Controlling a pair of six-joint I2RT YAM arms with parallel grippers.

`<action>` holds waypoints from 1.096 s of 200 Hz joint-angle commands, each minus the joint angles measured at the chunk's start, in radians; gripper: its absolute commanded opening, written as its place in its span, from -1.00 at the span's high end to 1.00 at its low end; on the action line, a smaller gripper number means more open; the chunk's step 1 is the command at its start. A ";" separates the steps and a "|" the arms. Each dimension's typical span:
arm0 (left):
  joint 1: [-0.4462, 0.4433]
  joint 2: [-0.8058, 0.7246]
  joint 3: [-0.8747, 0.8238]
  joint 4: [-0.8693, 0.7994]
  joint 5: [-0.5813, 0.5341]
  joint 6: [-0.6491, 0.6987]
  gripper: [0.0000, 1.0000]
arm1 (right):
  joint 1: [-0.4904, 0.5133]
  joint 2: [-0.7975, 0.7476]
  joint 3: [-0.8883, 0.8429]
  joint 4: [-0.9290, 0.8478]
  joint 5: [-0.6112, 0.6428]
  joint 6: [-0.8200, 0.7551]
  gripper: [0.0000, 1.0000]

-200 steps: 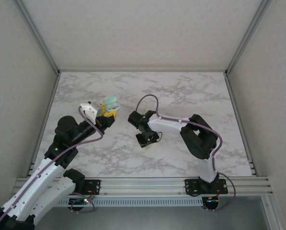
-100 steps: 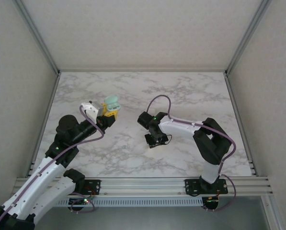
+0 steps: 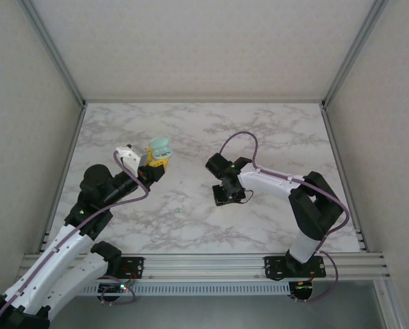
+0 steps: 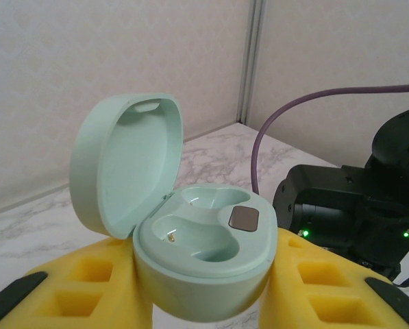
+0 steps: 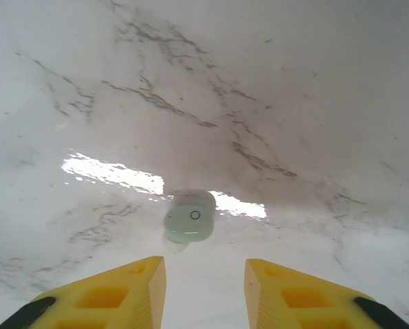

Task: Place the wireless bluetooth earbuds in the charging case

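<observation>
Mint-green plastic earbud (image 5: 189, 217) lying on the marble table (image 5: 307, 96), just ahead of the right gripper (image 5: 204, 291), a touch left of the gap's centre line, touching neither finger. Yellow fingers (image 5: 115, 298) spread, nothing between them.

Looks tiny, light, rigid, glossy and rounded. Probably slippery, and likely to squirt out or skate on the polished marble if pinched off-centre. Best guess: take across the widest part of the body, low near the table, light squeeze, pads square to it. Not fragile-looking, but easy to flick away.

Matching mint case (image 4: 204, 247) pinched in the left gripper (image 4: 203, 305), seated between its yellow fingers, lid (image 4: 125, 161) hinged up on the left. Two wells facing up, both apparently empty. Gold contacts in the left one, dark square patch on the right. Smooth shell too, so could shift in the grip under a push.

No brand, label or readable text anywhere, just a small ring mark on top of the earbud.
</observation>
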 commanded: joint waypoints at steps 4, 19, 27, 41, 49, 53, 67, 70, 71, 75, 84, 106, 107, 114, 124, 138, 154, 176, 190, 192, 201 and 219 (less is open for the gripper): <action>0.008 -0.005 0.032 0.016 0.008 -0.009 0.46 | -0.007 0.016 0.017 -0.003 -0.026 0.088 0.24; 0.007 -0.005 0.033 0.015 0.007 -0.006 0.46 | -0.006 0.012 -0.007 0.025 -0.046 0.180 0.19; 0.008 -0.007 0.033 0.013 0.007 -0.004 0.46 | -0.007 0.008 -0.025 0.049 -0.058 0.226 0.20; 0.008 -0.006 0.032 0.014 0.005 -0.002 0.46 | -0.007 -0.006 -0.067 0.096 -0.056 0.305 0.19; 0.008 -0.006 0.030 0.018 0.006 -0.003 0.46 | -0.007 -0.011 -0.084 0.120 -0.059 0.339 0.20; 0.008 -0.004 0.030 0.020 0.005 -0.003 0.46 | -0.007 -0.011 -0.088 0.130 -0.059 0.350 0.19; 0.007 0.002 0.033 0.019 0.011 0.001 0.46 | -0.007 -0.008 -0.091 0.134 -0.058 0.384 0.16; 0.008 0.003 0.033 0.017 0.011 0.001 0.46 | -0.006 -0.006 -0.091 0.132 -0.057 0.389 0.15; 0.007 0.003 0.034 0.017 0.012 0.002 0.46 | -0.007 -0.004 -0.091 0.132 -0.056 0.390 0.15; 0.008 0.005 0.035 0.017 0.013 0.002 0.46 | -0.006 -0.002 -0.090 0.131 -0.054 0.392 0.15; 0.008 0.008 0.036 0.017 0.015 0.005 0.46 | -0.007 0.002 -0.092 0.136 -0.050 0.403 0.14; 0.008 0.011 0.038 0.018 0.015 0.009 0.46 | -0.007 0.017 -0.091 0.149 -0.057 0.406 0.14; 0.008 0.011 0.038 0.017 0.016 0.009 0.46 | -0.006 0.018 -0.090 0.149 -0.058 0.406 0.14; 0.008 0.012 0.037 0.018 0.016 0.008 0.46 | -0.007 0.024 -0.084 0.151 -0.063 0.402 0.14; 0.008 0.013 0.036 0.018 0.016 0.009 0.46 | -0.007 0.032 -0.078 0.151 -0.067 0.399 0.13; 0.008 0.015 0.036 0.018 0.016 0.008 0.46 | -0.007 0.042 -0.069 0.147 -0.065 0.395 0.15; 0.008 0.014 0.035 0.017 0.016 0.008 0.46 | -0.006 0.052 -0.055 0.139 -0.059 0.384 0.16; 0.008 0.015 0.033 0.016 0.015 0.010 0.46 | -0.007 0.069 -0.036 0.133 -0.065 0.364 0.22; 0.008 0.017 0.033 0.017 0.015 0.009 0.46 | -0.006 0.080 -0.022 0.118 -0.060 0.350 0.24; 0.008 0.018 0.034 0.017 0.015 0.010 0.46 | -0.007 0.081 -0.020 0.116 -0.061 0.348 0.25; 0.008 0.018 0.035 0.017 0.015 0.010 0.46 | -0.007 0.086 -0.016 0.109 -0.055 0.341 0.26; 0.008 0.018 0.034 0.017 0.015 0.009 0.46 | -0.007 0.095 0.001 0.087 -0.039 0.321 0.29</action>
